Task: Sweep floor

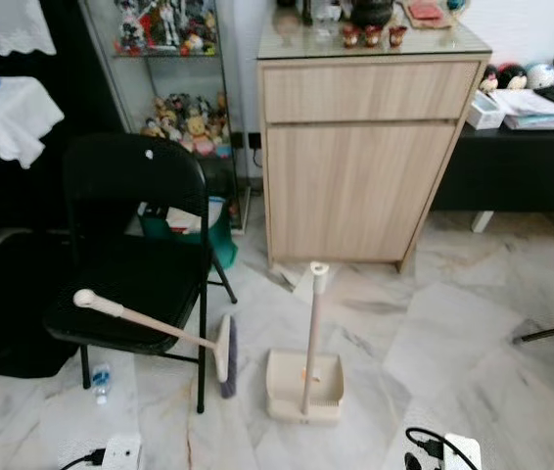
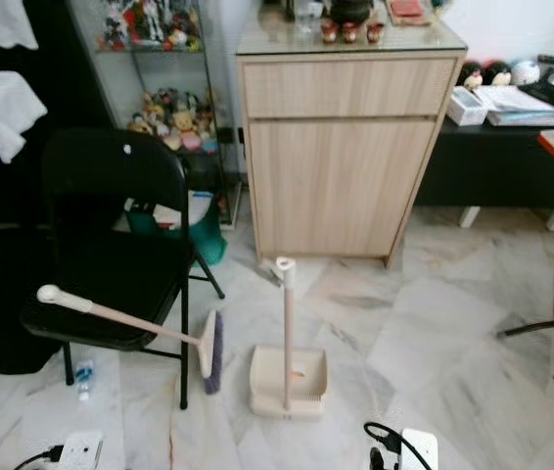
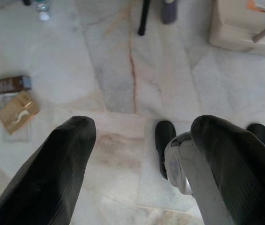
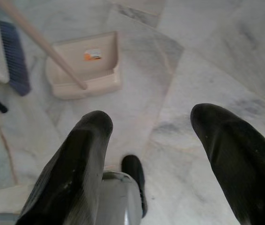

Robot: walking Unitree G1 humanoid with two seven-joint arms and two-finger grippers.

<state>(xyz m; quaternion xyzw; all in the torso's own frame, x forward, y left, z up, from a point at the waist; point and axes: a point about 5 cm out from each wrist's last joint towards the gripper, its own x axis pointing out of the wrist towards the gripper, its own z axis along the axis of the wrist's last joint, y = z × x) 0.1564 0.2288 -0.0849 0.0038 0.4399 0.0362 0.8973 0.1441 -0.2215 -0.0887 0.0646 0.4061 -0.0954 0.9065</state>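
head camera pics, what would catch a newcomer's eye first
A cream broom leans with its handle across the seat of a black folding chair, its brush head on the marble floor. Beside it, a matching dustpan stands on the floor with its handle upright, in front of a wooden cabinet.

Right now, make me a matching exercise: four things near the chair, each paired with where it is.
1. cream long-handled broom
2. cream dustpan with upright handle
3. small clear plastic bottle
4. green bin

a. under the black folding chair
b. leaning on the chair seat
c. on the marble floor before the wooden cabinet
d. behind the chair

Pairs: 1-b, 2-c, 3-a, 4-d
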